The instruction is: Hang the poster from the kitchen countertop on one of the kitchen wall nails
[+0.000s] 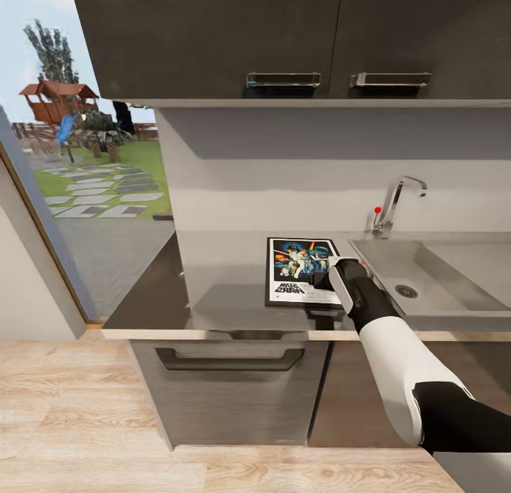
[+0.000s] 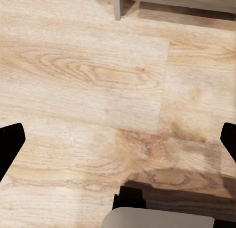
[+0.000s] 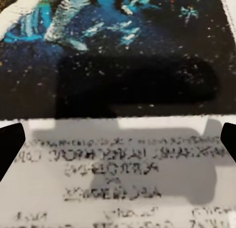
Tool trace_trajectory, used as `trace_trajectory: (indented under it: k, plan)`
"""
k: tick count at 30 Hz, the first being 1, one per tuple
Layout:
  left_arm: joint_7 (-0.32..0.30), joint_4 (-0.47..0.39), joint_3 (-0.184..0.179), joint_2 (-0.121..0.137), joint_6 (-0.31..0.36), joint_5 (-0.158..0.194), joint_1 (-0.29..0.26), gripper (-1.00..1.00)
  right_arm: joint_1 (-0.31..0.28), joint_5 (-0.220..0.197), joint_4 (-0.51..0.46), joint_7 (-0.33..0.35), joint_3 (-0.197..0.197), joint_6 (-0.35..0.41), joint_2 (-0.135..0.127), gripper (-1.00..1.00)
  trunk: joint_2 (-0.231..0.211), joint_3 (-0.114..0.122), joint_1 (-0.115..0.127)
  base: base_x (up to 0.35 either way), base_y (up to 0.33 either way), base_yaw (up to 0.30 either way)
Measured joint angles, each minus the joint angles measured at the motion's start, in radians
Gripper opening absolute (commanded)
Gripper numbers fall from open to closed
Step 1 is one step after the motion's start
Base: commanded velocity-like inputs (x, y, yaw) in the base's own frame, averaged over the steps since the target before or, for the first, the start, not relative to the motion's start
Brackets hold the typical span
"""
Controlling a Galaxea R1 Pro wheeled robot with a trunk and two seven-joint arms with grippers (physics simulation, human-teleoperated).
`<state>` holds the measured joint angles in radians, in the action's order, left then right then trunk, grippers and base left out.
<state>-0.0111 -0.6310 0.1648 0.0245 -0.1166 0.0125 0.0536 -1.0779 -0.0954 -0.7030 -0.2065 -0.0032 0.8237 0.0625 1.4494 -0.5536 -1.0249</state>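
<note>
The poster lies flat on the kitchen countertop, just left of the sink, with its black frame, blue figure artwork and STAR WARS lettering facing up. My right gripper hovers low over the poster's right half, and its arm reaches in from the lower right. In the right wrist view the poster is very close, and the gripper is open with a dark fingertip at each side edge. My left gripper is open above the pale wooden floor. The wall nails are out of view.
A steel sink with a chrome tap sits right of the poster. Dark upper cabinets hang overhead. A drawer front lies under the counter. A glass wall onto a garden stands to the left.
</note>
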Motion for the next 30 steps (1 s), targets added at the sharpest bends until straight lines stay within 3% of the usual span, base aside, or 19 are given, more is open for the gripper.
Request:
trace_trajectory:
  k: [16, 23, 30]
  plan:
    - [0.0, 0.0, 0.0, 0.0, 0.0, 0.0, 0.0, 1.0, -0.001, -0.001, 0.014, 0.0, 0.0, -0.005, 0.0, 1.0, 0.0, 0.0, 0.0, 0.0, 0.0, 0.0]
    - [0.0, 0.0, 0.0, 0.0, 0.0, 0.0, 0.0, 1.0, -0.001, 0.001, 0.041, 0.001, -0.001, -0.074, -0.001, 1.0, 0.0, 0.0, 0.0, 0.0, 0.0, 0.0]
    - [0.0, 0.0, 0.0, 0.0, 0.0, 0.0, 0.0, 1.0, 0.0, 0.002, 0.045, 0.001, -0.001, -0.085, -0.001, 1.0, 0.0, 0.0, 0.0, 0.0, 0.0, 0.0]
